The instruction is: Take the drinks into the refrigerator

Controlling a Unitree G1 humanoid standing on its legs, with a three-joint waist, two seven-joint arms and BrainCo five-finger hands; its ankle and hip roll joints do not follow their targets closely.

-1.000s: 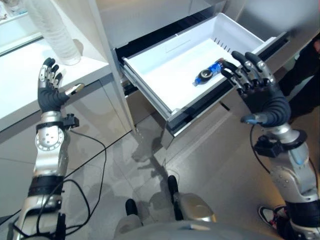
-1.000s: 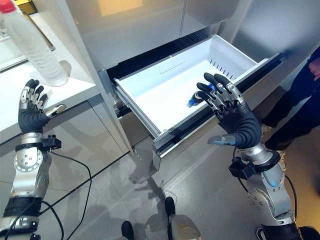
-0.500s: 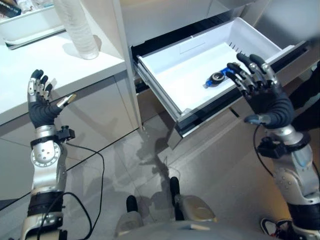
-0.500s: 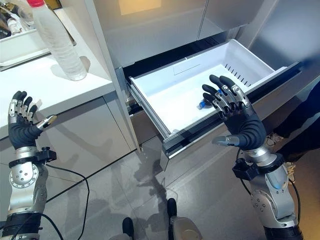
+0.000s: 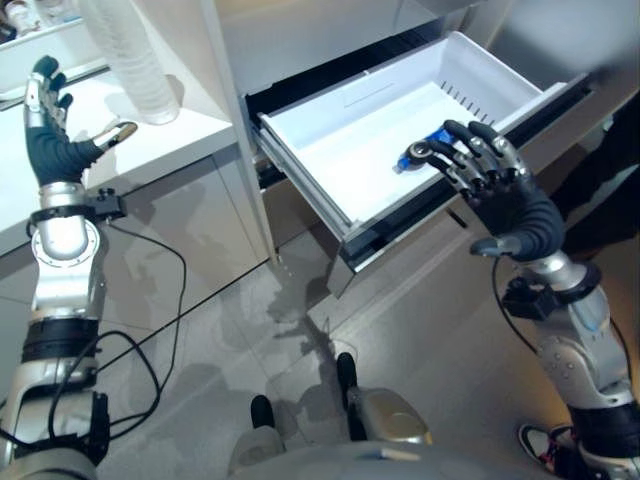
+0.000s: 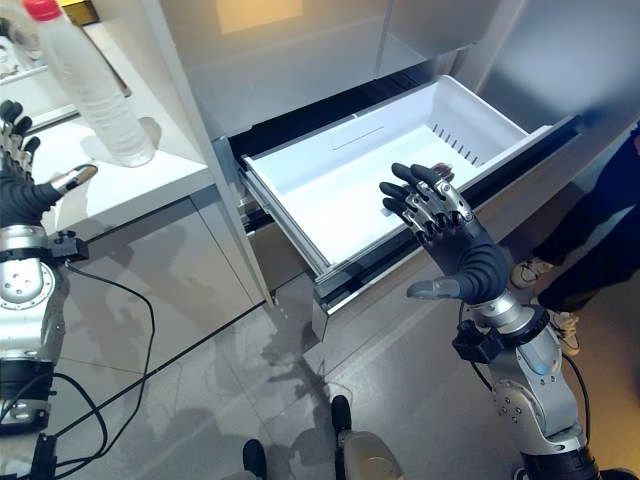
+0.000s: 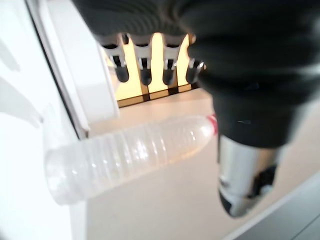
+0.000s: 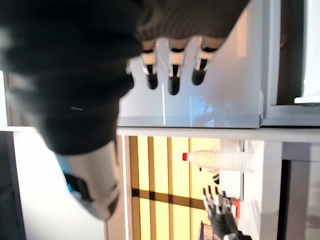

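My left hand (image 5: 55,140) has risen beside the white counter (image 5: 95,150) since a second ago, and now stands with fingers spread and straight, holding nothing. The tall clear water bottle (image 6: 88,85) stands upright on that counter, red cap on top, at about one o'clock from my left hand and near it, though not touching. Its long axis runs straight up, so my judgement is that a grasp would come from the side, round the ribbed body.

My right hand (image 6: 455,245) hovers, fingers apart and empty, over the front edge of the pulled-out white refrigerator drawer (image 5: 330,195). A small blue-labelled bottle (image 5: 420,152) already lies on its side in the drawer, just past my right fingertips at about eleven o'clock.

The water bottle lies well apart from my right hand, across the cabinet's upright panel (image 5: 225,120), so I judge the left arm to be the nearer one for the pickup. The drawer sits at about three o'clock from the bottle, lower down. A person's dark trouser legs (image 6: 590,250) stand beyond the drawer's far corner.
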